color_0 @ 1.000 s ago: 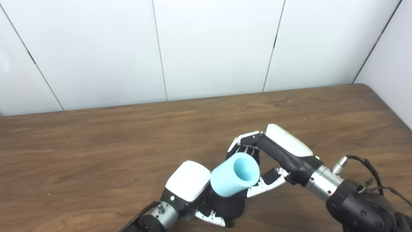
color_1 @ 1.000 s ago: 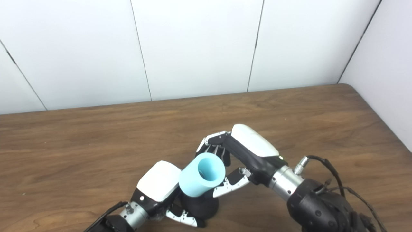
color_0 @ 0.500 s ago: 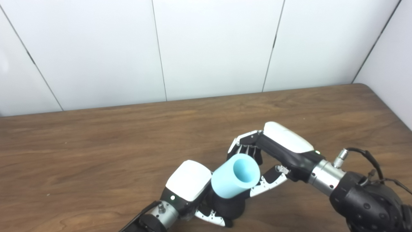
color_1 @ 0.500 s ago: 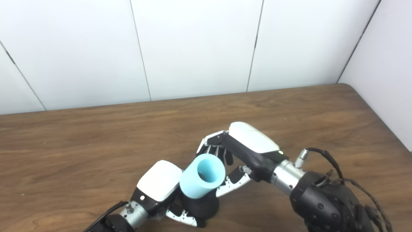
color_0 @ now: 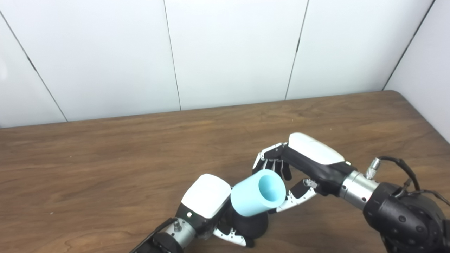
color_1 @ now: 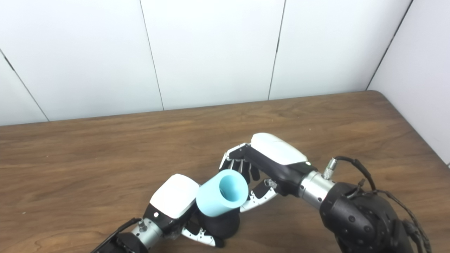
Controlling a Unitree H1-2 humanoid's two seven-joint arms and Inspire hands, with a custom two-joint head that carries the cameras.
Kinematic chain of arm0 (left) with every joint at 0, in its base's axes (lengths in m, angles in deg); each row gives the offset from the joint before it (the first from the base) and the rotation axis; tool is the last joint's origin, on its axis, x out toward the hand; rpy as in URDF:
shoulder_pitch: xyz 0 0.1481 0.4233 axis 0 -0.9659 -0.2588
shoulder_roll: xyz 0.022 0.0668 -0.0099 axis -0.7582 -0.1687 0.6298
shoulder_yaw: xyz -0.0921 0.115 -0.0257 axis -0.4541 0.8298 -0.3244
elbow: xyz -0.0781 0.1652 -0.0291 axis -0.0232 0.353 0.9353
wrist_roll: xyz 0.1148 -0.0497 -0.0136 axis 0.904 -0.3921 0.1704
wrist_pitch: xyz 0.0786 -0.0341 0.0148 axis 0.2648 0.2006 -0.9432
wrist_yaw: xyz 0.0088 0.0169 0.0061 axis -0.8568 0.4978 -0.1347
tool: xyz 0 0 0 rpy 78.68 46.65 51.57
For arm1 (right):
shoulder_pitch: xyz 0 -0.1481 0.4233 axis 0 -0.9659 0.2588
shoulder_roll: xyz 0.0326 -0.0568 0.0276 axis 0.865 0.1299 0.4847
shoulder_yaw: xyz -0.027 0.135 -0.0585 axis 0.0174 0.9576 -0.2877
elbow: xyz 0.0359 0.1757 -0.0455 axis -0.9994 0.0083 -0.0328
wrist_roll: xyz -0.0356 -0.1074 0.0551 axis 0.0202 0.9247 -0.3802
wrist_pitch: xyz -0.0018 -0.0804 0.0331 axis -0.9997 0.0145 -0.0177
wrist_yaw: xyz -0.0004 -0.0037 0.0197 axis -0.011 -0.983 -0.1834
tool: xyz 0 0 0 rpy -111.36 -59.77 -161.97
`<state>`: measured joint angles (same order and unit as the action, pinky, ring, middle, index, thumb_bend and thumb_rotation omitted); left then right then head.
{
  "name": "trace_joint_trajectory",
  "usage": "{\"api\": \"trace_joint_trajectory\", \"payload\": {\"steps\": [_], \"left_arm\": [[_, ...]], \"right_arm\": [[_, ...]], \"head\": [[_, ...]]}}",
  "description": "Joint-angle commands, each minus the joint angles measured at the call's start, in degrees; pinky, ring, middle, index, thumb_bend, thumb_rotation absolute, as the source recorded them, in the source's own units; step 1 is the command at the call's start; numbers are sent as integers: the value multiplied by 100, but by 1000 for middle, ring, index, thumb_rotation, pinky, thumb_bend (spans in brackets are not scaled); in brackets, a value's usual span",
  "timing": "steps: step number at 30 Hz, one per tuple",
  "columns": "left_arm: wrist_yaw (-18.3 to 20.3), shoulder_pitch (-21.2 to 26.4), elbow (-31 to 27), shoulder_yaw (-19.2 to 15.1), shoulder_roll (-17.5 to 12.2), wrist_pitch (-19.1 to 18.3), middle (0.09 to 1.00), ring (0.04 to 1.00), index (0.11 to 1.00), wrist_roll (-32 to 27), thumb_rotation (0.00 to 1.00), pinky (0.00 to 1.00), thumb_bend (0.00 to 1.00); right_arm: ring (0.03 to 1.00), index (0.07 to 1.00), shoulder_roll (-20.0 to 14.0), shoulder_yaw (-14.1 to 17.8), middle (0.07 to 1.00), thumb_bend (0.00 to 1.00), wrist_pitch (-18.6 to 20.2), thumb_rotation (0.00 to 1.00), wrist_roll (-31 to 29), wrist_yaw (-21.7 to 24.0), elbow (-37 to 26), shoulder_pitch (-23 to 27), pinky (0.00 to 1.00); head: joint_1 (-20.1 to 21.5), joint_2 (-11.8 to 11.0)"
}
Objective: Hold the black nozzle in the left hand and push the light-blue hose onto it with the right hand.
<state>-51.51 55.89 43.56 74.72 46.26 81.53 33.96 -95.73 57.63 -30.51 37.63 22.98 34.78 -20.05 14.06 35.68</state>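
the left robot hand (color_0: 207, 196) is wrapped around the matte black rounded nozzle (color_0: 251, 225) just above the brown wooden worktop (color_0: 105, 158); the light-blue foam hose (color_0: 256, 192) sits on the nozzle, seemingly mostly seated; the right robot hand (color_0: 291, 172), fingers spread, cups its open end without clamping it; perhaps a final push remains.

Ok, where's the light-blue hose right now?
The light-blue hose is low in the middle of both views, seated tilted on the black nozzle in the left hand, with the right hand just beside it.
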Motion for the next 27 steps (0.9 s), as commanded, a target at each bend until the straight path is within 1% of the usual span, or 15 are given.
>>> {"api": "trace_joint_trajectory", "payload": {"steps": [1,3,6,12,20,23,27], "left_arm": [[1212,-348,720,350,-255,-208,413,376,523,642,0,534,518],[1219,-354,710,345,-242,-209,411,373,523,651,0,532,518],[1236,-364,699,333,-225,-222,403,344,521,663,0,511,517],[1328,-369,704,347,-190,-238,410,369,525,720,0,528,517],[1336,-353,739,369,-166,-238,407,357,525,786,0,513,516],[1363,-339,761,363,-154,-247,410,368,526,778,0,530,516],[1378,-318,805,368,-143,-247,407,359,525,783,0,507,517]], "right_arm": [[394,526,48,249,472,493,32,0,157,164,-373,378,295],[394,525,87,290,472,493,33,0,224,279,-378,411,294],[395,524,139,334,471,493,33,0,306,417,-391,467,294],[395,523,391,506,468,493,34,0,541,834,-431,558,292],[392,521,488,492,466,494,32,0,583,990,-346,609,306],[397,517,524,507,470,496,32,0,641,1067,-340,634,313],[409,508,623,609,476,498,32,0,794,1264,-363,692,320]], "head": [[-10,3],[-17,-1],[-22,-3],[-29,-12],[-59,-34],[-53,-46],[-48,-66]]}}
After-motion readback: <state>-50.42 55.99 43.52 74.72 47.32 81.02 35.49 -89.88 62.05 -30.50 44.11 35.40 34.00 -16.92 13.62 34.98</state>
